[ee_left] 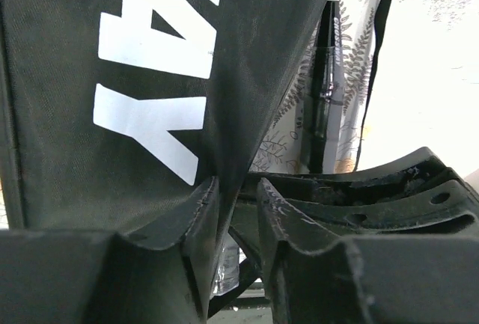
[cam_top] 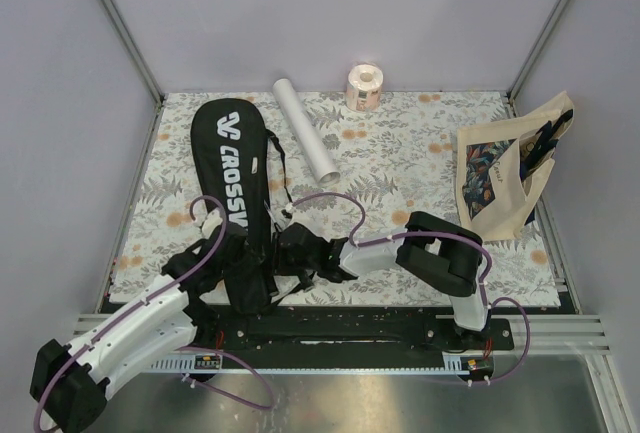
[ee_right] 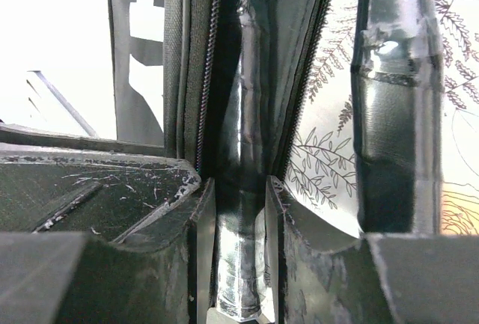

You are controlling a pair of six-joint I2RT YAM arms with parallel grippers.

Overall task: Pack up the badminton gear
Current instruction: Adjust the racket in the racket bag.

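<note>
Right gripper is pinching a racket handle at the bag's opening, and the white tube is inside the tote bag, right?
Not the tube: the top view shows the white tube lying beside the black bag, outside the tote bag. The rest is right.

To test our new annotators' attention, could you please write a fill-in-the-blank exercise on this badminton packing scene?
1. The black wrapped racket handle is gripped by the ____ hand.
2. The long black fabric racket bag carries lettering in the colour ____.
3. The small pinkish paper roll stands at the ____ edge of the floral-clothed table.
Missing words: right; white; far.
</note>
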